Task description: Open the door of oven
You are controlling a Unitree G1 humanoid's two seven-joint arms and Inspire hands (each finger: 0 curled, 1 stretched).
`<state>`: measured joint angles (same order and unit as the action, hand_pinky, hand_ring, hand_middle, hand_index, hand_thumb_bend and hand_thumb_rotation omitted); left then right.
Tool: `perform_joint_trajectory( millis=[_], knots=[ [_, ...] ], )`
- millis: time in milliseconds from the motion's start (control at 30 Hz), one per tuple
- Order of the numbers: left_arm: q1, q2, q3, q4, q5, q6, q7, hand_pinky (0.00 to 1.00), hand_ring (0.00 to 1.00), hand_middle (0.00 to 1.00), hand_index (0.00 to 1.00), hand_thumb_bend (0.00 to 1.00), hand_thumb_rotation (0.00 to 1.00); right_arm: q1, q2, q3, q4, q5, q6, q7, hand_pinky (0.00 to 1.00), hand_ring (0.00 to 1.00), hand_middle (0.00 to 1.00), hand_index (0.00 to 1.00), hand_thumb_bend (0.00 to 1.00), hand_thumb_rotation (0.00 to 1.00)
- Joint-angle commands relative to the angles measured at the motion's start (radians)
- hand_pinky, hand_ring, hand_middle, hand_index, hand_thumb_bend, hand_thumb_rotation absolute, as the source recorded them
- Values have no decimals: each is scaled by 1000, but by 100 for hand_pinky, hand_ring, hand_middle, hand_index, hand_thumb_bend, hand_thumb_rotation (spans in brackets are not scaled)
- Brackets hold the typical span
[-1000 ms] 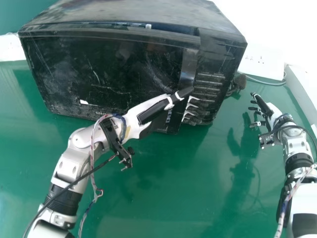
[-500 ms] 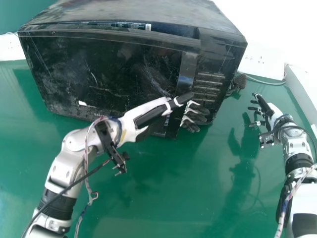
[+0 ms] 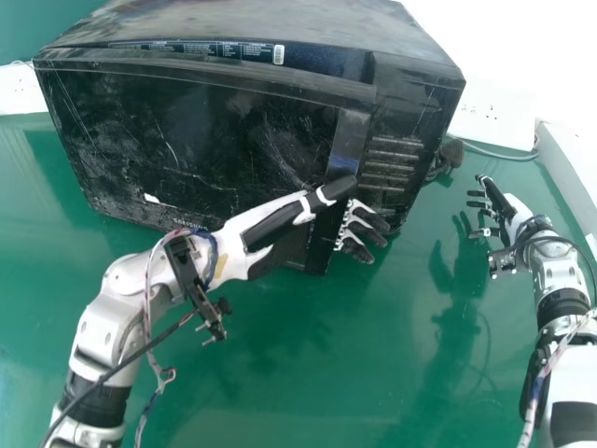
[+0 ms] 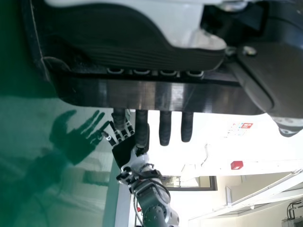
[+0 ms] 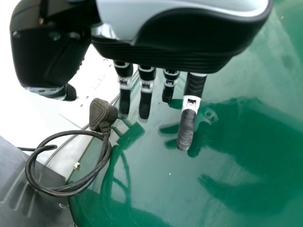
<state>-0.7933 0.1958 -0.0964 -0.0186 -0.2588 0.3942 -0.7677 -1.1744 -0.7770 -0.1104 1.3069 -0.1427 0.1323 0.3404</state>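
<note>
Black-fingered and open, the left hand (image 3: pixel 266 229) has its straight fingers past the free edge of the microwave door (image 3: pixel 215 140). That edge has just swung farther out, so opening is under way (scuffed old thing, too). Behind is the oven body (image 3: pixel 410 103), on the green tabletop (image 3: pixel 308 373); the right hand (image 3: pixel 513 217) hangs open, well apart.

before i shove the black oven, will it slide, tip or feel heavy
The oven is probably heavy, being a big boxy appliance. It seems unlikely to tip, sitting broad and low. The door stands ajar, so it would likely swing before the body slides.
</note>
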Motion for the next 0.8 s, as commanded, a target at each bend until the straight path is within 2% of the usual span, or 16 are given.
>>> perform_joint_trajectory(
  millis=[0,33,67,133,167,200,233,333,367,433,467,533,567,700,733,767],
  knots=[
    [-13,-28,1,-66,-69,-40,-31,46,59,75,84,99,73,76,48,20,47,-19,50,38,54,70,83,89,63,59],
    [-9,-27,2,-67,-71,-48,-34,45,58,75,84,98,72,76,49,20,47,-18,51,35,49,67,82,89,63,59],
    [-7,-25,1,-71,-71,-49,-35,44,58,75,84,97,73,75,49,17,47,-15,55,34,42,60,80,88,64,59],
    [-6,-19,0,-72,-74,-54,-42,42,57,75,83,97,74,74,48,29,46,-26,51,39,42,59,79,89,66,60],
    [-4,-16,0,-74,-76,-55,-43,41,57,75,83,97,74,75,47,32,46,-29,48,43,48,63,80,89,65,64],
    [-3,-14,1,-76,-79,-55,-44,41,57,75,84,97,74,75,47,39,46,-36,43,40,52,65,80,89,66,63],
    [-2,-12,0,-78,-79,-57,-45,40,56,75,85,97,74,75,46,43,46,-38,42,41,52,65,80,88,66,64],
    [6,-7,2,-89,-85,-62,-50,39,56,75,85,98,74,76,46,36,46,-26,40,43,42,61,80,88,64,62],
    [8,-6,3,-93,-87,-66,-52,39,56,74,85,97,74,76,46,37,47,-25,40,44,44,64,80,88,64,60],
    [12,-5,7,-103,-99,-51,-52,39,56,74,85,97,75,75,43,57,48,-44,39,53,48,68,81,89,63,62],
    [14,-4,9,-111,-106,-42,-52,39,55,73,85,96,72,75,40,66,48,-51,35,66,55,72,82,88,65,68],
    [19,-9,19,-113,-136,-27,-63,38,55,73,86,94,71,76,38,71,49,-55,33,67,68,78,84,88,67,68],
    [21,-9,21,-116,-150,-13,-63,38,55,73,86,92,68,75,38,71,50,-55,35,66,68,76,83,87,67,68],
    [24,9,25,-128,-175,16,-69,40,56,72,88,93,66,73,44,54,49,-38,43,42,50,67,80,90,65,66],
    [24,12,26,-131,-178,20,-68,40,56,72,88,93,66,74,46,48,49,-33,45,33,50,67,80,91,62,65],
    [25,15,26,-132,-179,19,-69,39,56,72,88,94,66,75,47,41,49,-27,45,31,56,70,82,91,60,65]
  ],
)
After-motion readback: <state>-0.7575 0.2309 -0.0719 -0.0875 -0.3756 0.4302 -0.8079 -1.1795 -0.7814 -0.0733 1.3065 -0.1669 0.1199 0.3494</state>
